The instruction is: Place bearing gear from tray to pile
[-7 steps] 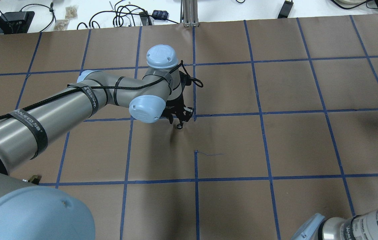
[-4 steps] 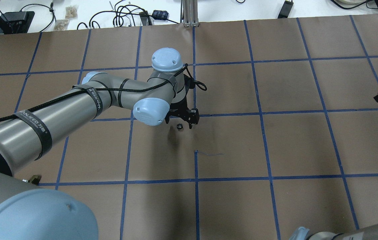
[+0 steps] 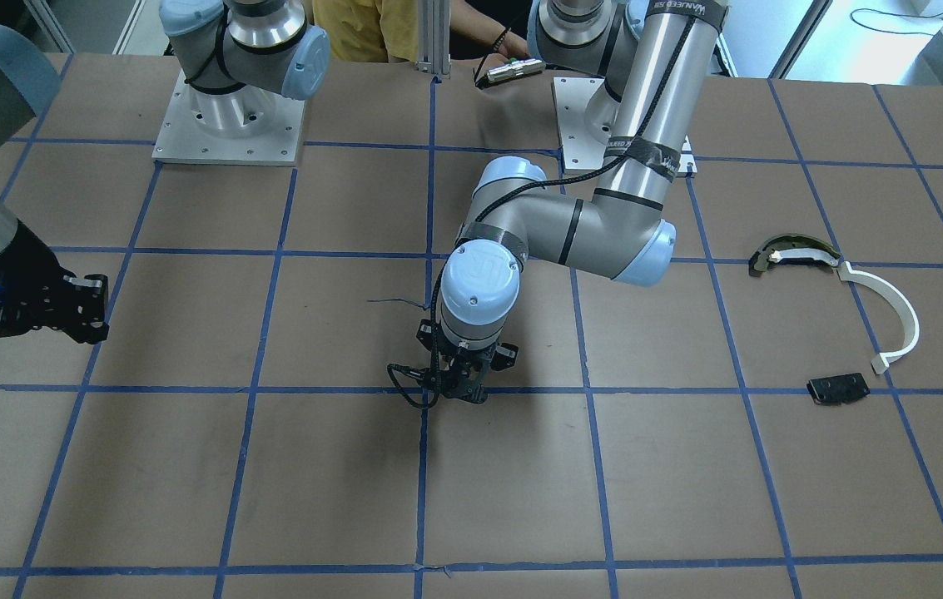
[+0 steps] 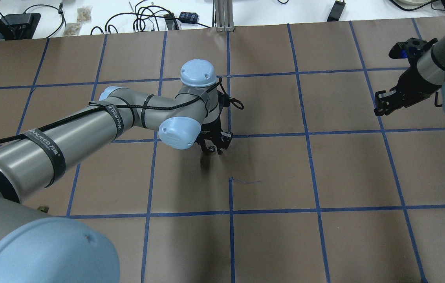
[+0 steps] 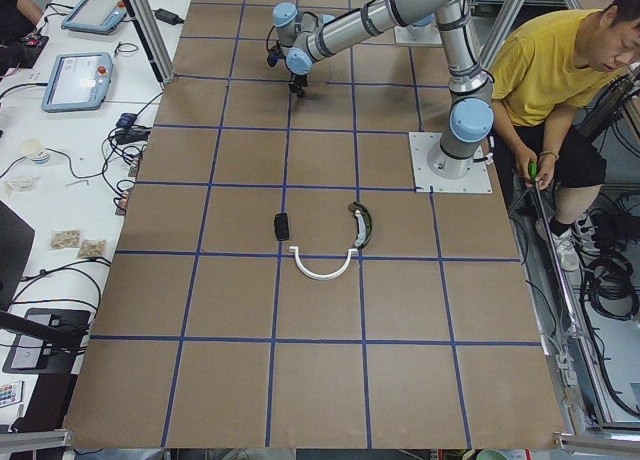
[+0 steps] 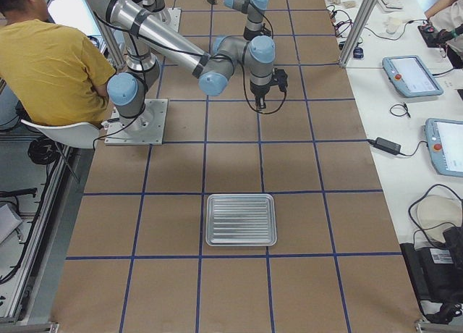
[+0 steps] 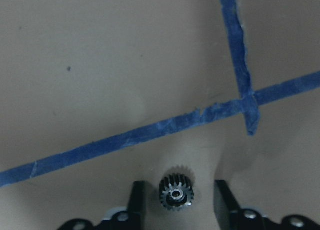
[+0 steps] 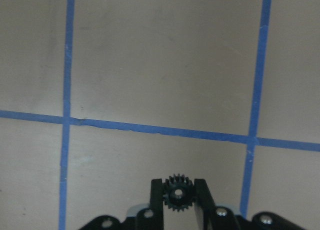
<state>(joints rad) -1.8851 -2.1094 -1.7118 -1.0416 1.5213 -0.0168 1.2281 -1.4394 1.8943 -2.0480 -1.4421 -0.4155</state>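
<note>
As it gapes, left end effector (image 7: 178, 189) straddles bearing gear (image 7: 176, 193).

Place: a robotics lab, serving as a test cell.
Robots: two grey metal arms with pale blue joint caps (image 3: 571, 229) are standing bolted to square metal base plates (image 3: 188, 146), each carrying a black two-finger hand, the left hand (image 4: 212, 150) and the right hand (image 4: 378, 109).
Tabletop: a brown paper-covered tabletop (image 4: 348, 169) is carrying a grid of blue tape lines (image 4: 307, 134).
Frame: silver aluminium profile posts (image 6: 363, 18) are standing at its edge.
Side benches: white benches (image 6: 416, 177) are holding grey touchscreen teach pendants (image 6: 412, 76) and black cables (image 4: 143, 17).
Staff: a person in a yellow shirt (image 5: 545, 60) is sitting beside the robot base.
</note>
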